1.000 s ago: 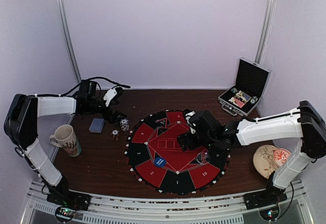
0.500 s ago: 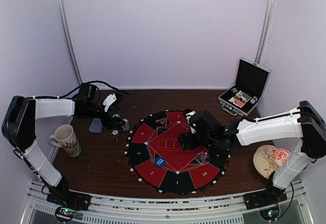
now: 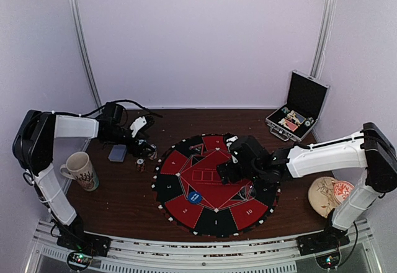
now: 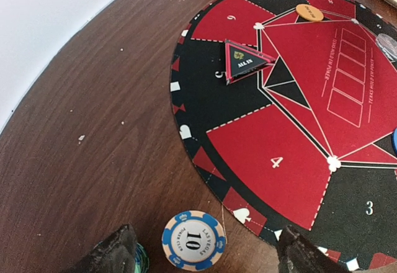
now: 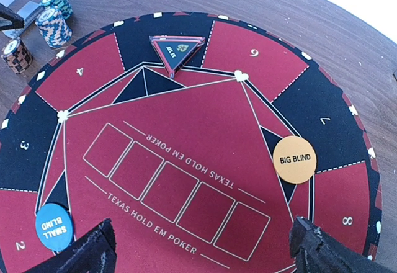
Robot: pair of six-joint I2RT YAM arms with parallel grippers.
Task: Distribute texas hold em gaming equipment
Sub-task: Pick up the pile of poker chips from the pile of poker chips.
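left gripper [image 4: 206,232]: open; fingers [image 4: 118,251] stand either side of blue-edged chip stack [image 4: 193,240], top chip marked 10, gap on both sides, nothing gripped
right gripper [image 5: 201,223]: open wide, empty, hovering over red centre of poker mat [image 3: 180,208]
chips: three upright stacks close together on bare wooden table [image 3: 124,205], just off mat's left edge by seats 3 and 4. These are the blue-edged one, teal stack [image 5: 56,3] and dark stack [image 5: 15,53]
card deck [image 3: 117,153]: grey-blue back up, flat on the wood, between mug [image 3: 79,169] and the chips
small blind disc [image 5: 54,226]: blue, on mat by seat 2
big blind disc [image 5: 294,159]: orange, on mat at inner ends of seats 7 and 8
all-in triangle [image 5: 177,49]: on black seat 5 wedge, tip toward centre
mug: upright, near table's left edge, well apart from mat
case [image 3: 298,108]: far right corner, lid up; small coloured pieces inside, too small to name
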